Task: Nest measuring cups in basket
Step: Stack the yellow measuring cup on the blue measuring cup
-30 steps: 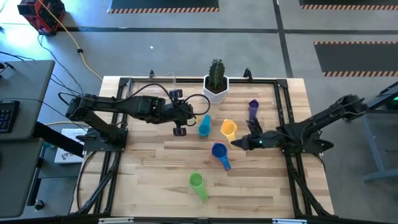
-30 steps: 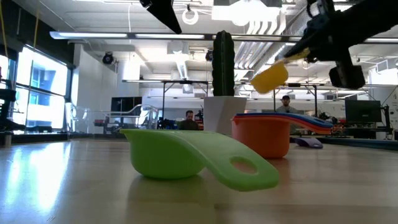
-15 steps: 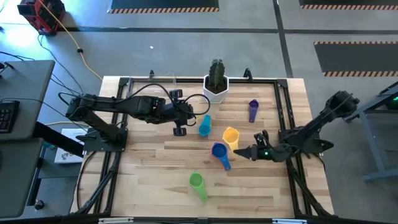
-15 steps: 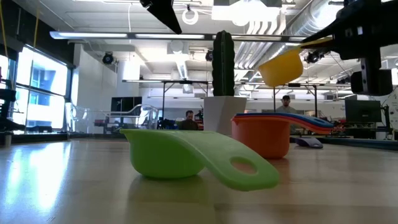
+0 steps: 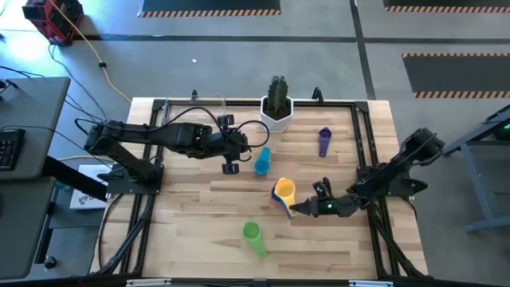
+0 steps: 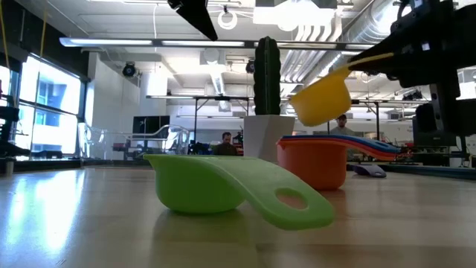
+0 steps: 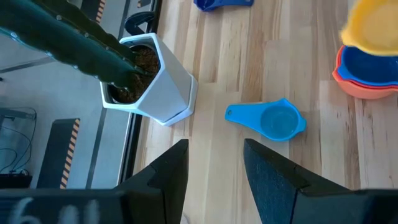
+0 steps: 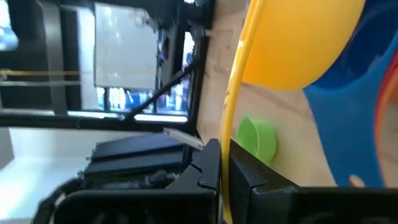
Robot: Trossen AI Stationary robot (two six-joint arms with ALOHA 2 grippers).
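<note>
My right gripper (image 5: 299, 207) is shut on the yellow cup (image 5: 284, 190), which hangs in the air over the dark blue cup (image 5: 280, 199). In the low view the yellow cup (image 6: 321, 100) floats above an orange cup (image 6: 312, 162) with the dark blue one nested in it. The light blue cup (image 5: 262, 160), purple cup (image 5: 323, 141) and green cup (image 5: 253, 234) lie on the table. My left gripper (image 5: 231, 166) waits open beside the light blue cup. A faint clear outline (image 5: 209, 100) at the far edge may be the basket. My right gripper pinches the yellow cup's handle (image 8: 231, 149) between its two fingers, the handle seen edge-on and running along them. The fingers come about level from the table's right. The cup is lifted clear, its bowl (image 6: 321, 100) tilted above the stacked cups.
A white pot with a cactus (image 5: 276, 107) stands at the far edge, in the middle. The green cup (image 6: 223, 190) lies close to the near edge. Bare wood shows on the table's near left. People sit in the room beyond the table.
My right gripper has carried the yellow cup toward the near edge and a little left, from near the purple cup to above the dark blue cup. The cup has stayed clear of the table. My left arm has kept still.
</note>
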